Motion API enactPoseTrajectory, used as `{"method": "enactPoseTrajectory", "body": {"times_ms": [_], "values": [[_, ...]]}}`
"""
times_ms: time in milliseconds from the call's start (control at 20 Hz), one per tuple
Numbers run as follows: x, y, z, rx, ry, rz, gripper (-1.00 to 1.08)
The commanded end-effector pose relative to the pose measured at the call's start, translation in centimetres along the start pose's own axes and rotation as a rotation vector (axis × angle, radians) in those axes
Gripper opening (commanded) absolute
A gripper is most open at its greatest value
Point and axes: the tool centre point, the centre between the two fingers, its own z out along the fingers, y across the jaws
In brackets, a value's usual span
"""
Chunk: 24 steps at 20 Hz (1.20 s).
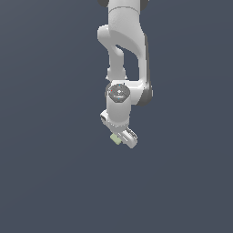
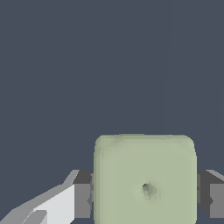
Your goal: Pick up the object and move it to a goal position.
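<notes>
The white arm is hanging down from the upper edge of the exterior view, and around it a plain dark blue-grey ground is spreading to every border. The ground is showing no line and no edge, so I cannot tell if it is a table or how high the arm is standing above it. On all sides of the arm the room is looking open.

At the low end of the arm, the gripper is pointing down and is tilting a little toward the exterior view's right. The cube is sitting at its tip, on the side of the exterior view's left, and it is looking very small against the arm.

In the wrist view the cube is filling the lower middle. It is pale yellow-green and matte, with rounded corners and soft edges, and one small dark dimple is showing on its face. The two grey fingers are standing one at each side of the cube and are touching its flanks, so the gripper is holding the cube between them, closed only as narrow as the cube is wide. The fingers are flat and blocky, with a white part behind one.
</notes>
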Motion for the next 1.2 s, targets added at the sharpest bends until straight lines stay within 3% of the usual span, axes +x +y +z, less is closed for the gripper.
{"method": "enactPoseTrajectory", "body": {"times_ms": [0,700,1150], "values": [[0.4,-0.3,-2.4,0.000,0.001,0.000,-1.00],[3.3,-2.5,-17.3,-0.002,0.001,0.000,-1.00],[4.6,-3.6,-23.2,-0.002,0.001,0.000,-1.00]]}}
